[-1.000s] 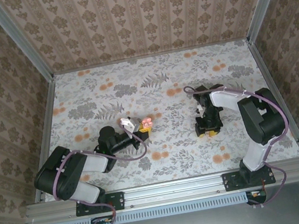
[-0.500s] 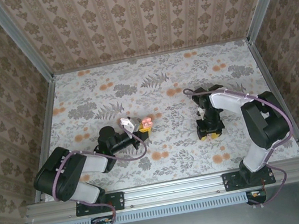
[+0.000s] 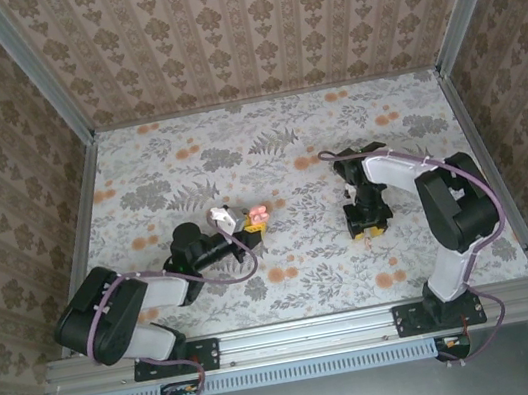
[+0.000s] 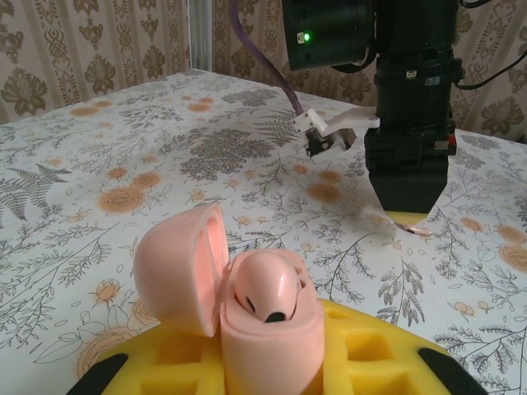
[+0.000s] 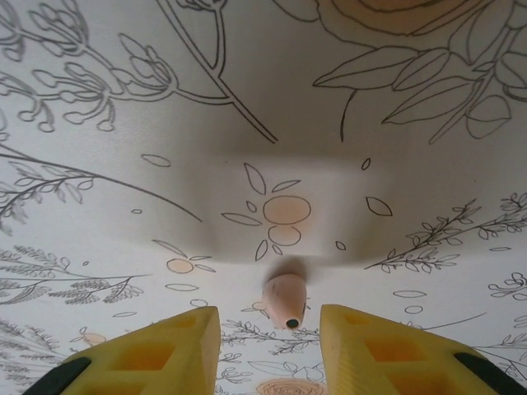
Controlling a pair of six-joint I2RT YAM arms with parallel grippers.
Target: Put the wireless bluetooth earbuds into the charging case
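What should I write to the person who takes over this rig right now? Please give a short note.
Left pincer: shut on the charging case, its lid open.
Right pincer: open, its fingers either side of the second earbud, not touching it.
Things: first earbud sits in the case; second earbud lies on the table.
Done: one earbud inserted.
Left: grasp the second earbud, bring it to the case, insert it.

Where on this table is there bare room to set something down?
The far half of the table, up to the back wall, lies bare; so does the middle patch near the front edge. Crowded: the mid-table band, where the left tool holds the open charging case and the right tool straddles an earbud.
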